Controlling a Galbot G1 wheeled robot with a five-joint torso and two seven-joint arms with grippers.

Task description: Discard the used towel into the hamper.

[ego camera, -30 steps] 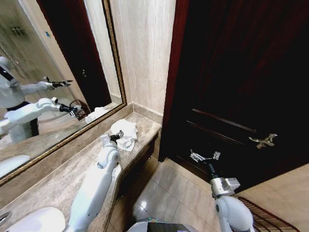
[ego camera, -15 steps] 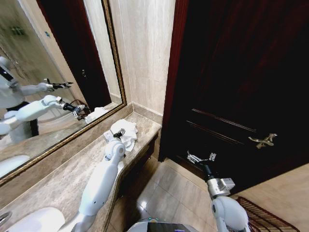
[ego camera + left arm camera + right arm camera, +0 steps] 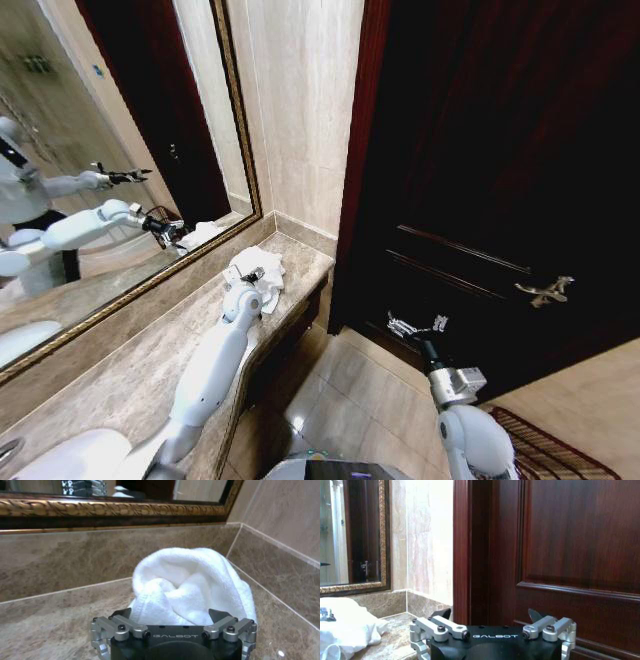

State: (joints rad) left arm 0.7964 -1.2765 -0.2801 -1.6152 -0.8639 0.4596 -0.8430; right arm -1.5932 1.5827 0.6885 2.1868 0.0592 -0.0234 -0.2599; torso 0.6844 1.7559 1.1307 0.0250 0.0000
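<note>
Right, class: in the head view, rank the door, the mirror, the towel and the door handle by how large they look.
1. Door.
2. Mirror, cut off by the picture's edge.
3. Towel, with the left gripper at it.
4. Door handle.

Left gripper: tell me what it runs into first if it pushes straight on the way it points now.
The left gripper, jaws open, would most likely meet the crumpled white towel on the marble counter first. The mirror frame stands behind the towel.

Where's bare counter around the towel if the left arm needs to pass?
Bare marble runs between the towel and the sink, along the mirror frame. The corner by the wall is crowded: the open left gripper sits at the towel.
</note>
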